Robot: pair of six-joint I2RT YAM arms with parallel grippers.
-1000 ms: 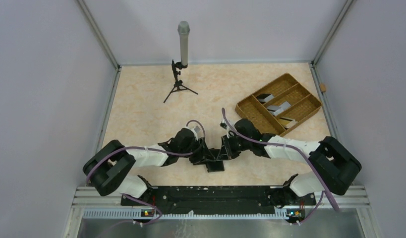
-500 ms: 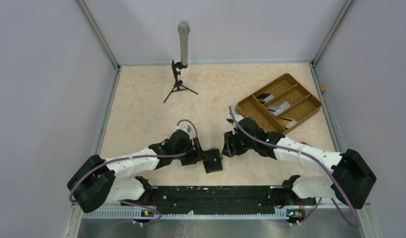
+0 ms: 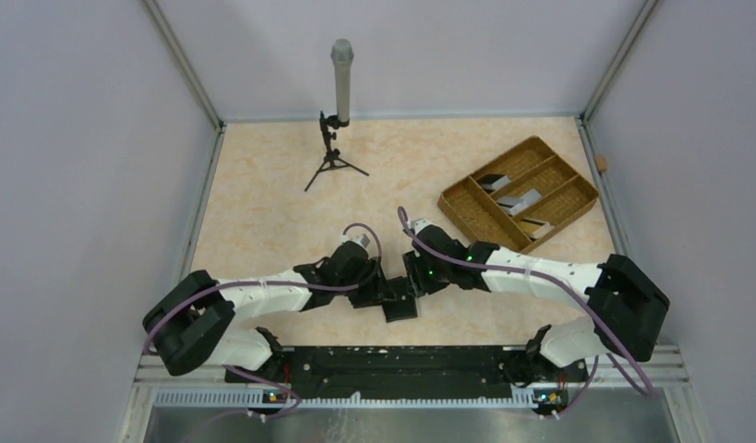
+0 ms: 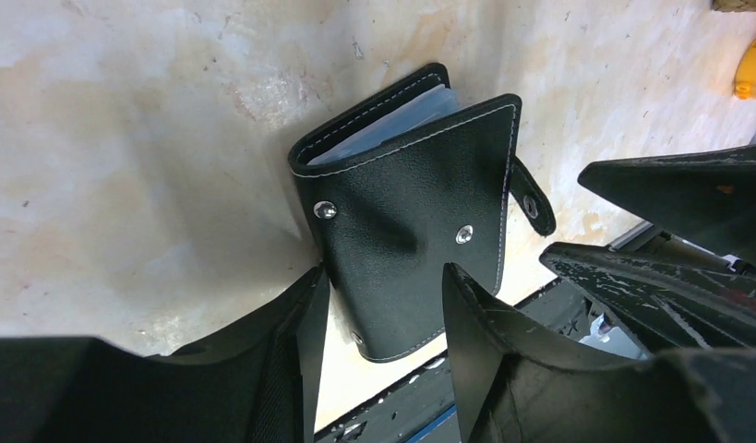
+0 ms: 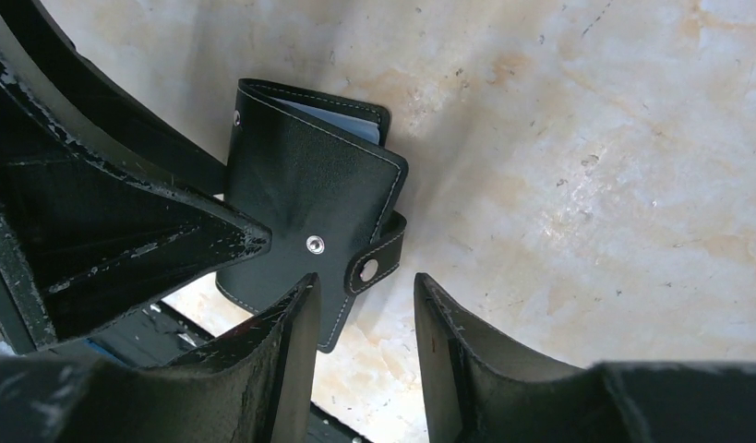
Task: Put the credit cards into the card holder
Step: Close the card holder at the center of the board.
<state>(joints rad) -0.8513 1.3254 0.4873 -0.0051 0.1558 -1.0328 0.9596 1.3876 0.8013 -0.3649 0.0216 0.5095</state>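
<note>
1. The card holder point(image 3: 400, 307) lies on the surface point(image 3: 263, 203) near the front edge, midway between the two arms and just ahead of the black base rail point(image 3: 402, 362). It is folded over but not flat. The cover lifts a little, and pale blue lining peeps out at the open side.
2. Its clasp tab point(image 4: 531, 201) pokes out past the cover's edge, unfastened, snap facing up. Two metal studs glint on the cover.
3. In from the left comes the left gripper point(image 4: 383, 281), jaws spread. One fingertip sits against the card holder's edge and the other hangs over the cover, with nothing pinched.
4. Opposite it is the right gripper point(image 5: 365, 280), jaws spread too. The tab sits right at the gap, one finger overlaps the near corner, and nothing is held.
5. It's crowded here: the two grippers are almost nose to nose over the card holder, and each fills one side of the other's wrist view.
6. The credit cards point(image 3: 519, 197) are well apart from all this. Pale grey and dark, they lie in the compartments of the brown woven tray point(image 3: 489, 167) at the far right. How many there are can't be told.
7. A microphone point(image 3: 340, 88) stands upright on its small tripod at the far edge. A small tan thing point(image 3: 601, 163) sits by the right wall, beyond the tray. A yellow scrap point(image 4: 752, 69) shows in the corner of the left wrist view, too cropped to name.
</note>
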